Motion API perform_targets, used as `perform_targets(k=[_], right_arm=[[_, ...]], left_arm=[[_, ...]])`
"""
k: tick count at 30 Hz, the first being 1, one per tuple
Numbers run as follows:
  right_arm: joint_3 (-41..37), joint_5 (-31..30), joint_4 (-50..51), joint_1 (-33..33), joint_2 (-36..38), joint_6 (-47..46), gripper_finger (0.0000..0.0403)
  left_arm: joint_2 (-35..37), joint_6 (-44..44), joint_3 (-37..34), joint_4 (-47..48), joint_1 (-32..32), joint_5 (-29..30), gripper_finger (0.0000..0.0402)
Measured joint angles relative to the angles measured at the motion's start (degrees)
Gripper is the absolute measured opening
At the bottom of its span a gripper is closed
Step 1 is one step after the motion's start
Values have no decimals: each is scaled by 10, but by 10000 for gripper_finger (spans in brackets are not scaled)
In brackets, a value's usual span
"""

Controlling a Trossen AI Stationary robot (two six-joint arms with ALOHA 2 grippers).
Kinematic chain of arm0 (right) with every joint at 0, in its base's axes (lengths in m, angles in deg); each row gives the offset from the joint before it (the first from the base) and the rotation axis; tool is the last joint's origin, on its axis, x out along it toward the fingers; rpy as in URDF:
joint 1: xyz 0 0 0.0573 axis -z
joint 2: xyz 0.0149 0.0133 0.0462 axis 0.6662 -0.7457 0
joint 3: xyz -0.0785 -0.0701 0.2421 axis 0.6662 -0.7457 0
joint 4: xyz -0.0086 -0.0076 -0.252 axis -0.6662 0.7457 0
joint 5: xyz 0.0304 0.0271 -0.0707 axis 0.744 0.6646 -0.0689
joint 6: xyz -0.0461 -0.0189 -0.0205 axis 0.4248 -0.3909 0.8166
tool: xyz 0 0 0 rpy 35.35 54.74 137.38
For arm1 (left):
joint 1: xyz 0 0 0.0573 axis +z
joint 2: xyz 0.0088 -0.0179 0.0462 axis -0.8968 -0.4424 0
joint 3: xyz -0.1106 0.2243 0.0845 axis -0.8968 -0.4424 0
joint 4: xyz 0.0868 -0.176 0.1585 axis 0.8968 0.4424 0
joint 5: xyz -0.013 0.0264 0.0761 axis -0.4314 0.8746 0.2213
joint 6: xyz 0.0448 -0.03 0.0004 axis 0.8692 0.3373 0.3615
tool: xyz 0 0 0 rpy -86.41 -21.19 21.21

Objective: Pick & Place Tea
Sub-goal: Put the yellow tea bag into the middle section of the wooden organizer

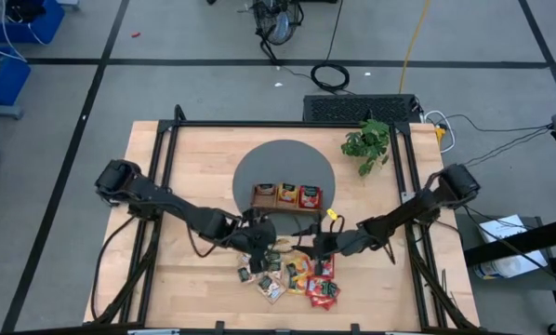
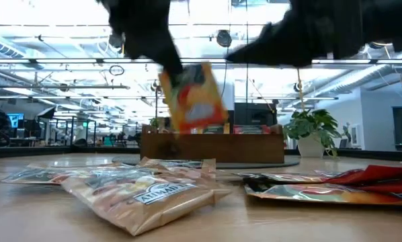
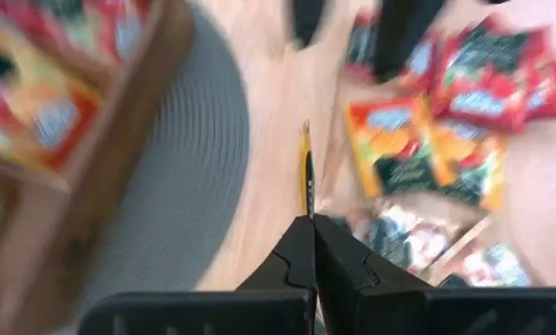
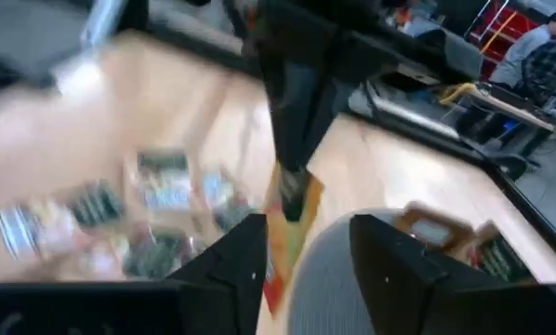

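An orange-yellow sachet (image 2: 191, 99) hangs in the air, pinched by its top edge in the left gripper (image 3: 308, 216), whose jaws are clamped flat on it; from the left wrist it shows only as a thin yellow edge standing between the fingers. It sits above the table just near of the wooden tray (image 1: 286, 207), which stands on the grey round mat (image 1: 259, 167) and already carries green, orange and red packets in its three slots.

The right gripper (image 4: 306, 244) is right beside it, jaws apart, with the sachet hanging in front of them but not gripped by them. By my read this is a hand-over, with the left arm now the one carrying.

The rest of the tea (image 1: 297, 277) lies scattered on the near part of the table, red ones to the right, green and pale ones to the left, a few overlapping.

To do this well, the left arm should keep the packet hanging straight, carry it a short way toward the tray and line it up over the middle slot where the orange ones sit before letting go. The right arm wants to clear out first, as the two wrists are close. A potted plant (image 1: 368, 144) stands far right, well out of the way.
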Motion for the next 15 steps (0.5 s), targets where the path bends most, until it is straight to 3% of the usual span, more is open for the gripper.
perform_targets(k=[7, 15], right_arm=[[-16, 112, -1, 17, 65, -74, 155], [-19, 223, 14, 65, 46, -168, 149]], left_arm=[[-3, 25, 38, 25, -36, 66, 1], [-18, 24, 37, 19, -40, 91, 1]])
